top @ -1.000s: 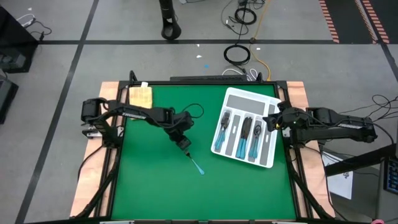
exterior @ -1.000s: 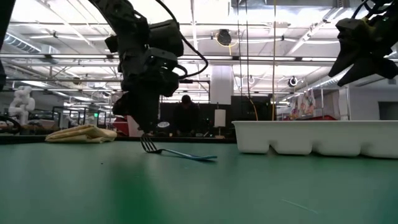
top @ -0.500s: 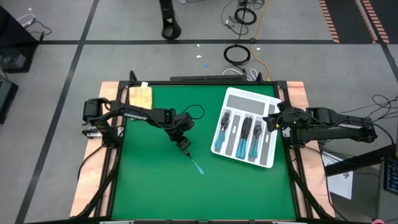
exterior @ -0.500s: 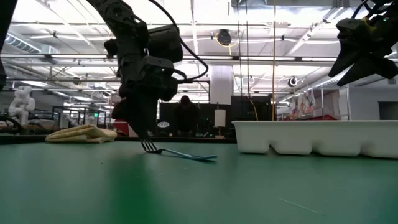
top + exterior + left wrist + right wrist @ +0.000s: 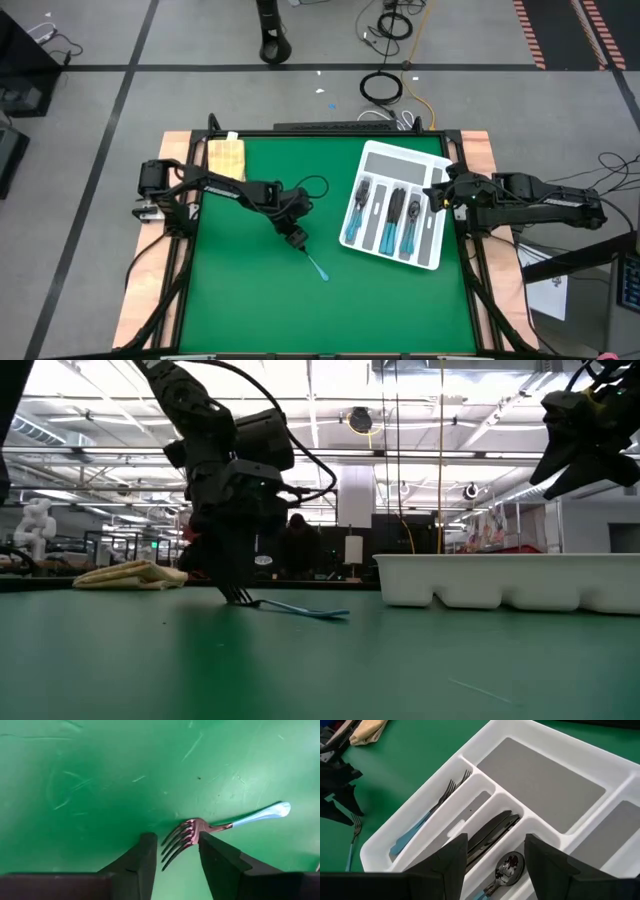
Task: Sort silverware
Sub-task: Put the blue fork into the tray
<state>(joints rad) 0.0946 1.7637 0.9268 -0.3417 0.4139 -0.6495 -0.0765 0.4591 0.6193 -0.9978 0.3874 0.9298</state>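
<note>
One fork point(image 5: 314, 263) with a teal handle lies flat on the green mat, tines toward the left arm. My left gripper point(image 5: 175, 851) is down at the mat, open, with one finger on each side of the fork's tines point(image 5: 179, 840); I cannot tell whether either finger touches them. In the low view its fingertips point(image 5: 235, 594) reach the mat at the fork's head. More silverware lies in the white tray point(image 5: 436, 262): forks point(image 5: 435, 810), dark knives point(image 5: 492, 835), a spoon point(image 5: 507, 865). My right gripper point(image 5: 496, 844) waits open above the tray's right side point(image 5: 437, 197).
A folded yellow cloth point(image 5: 226, 153) lies at the mat's far left corner. The tray's wall point(image 5: 500, 582) stands to the right of the fork. Bare green mat stretches between the fork and the near edge. A person shows in the room behind the table point(image 5: 298, 545).
My left gripper has come down onto the mat over the fork's tines, with almost no sideways shift. The fork has stayed where it lay. My right gripper has kept still.
</note>
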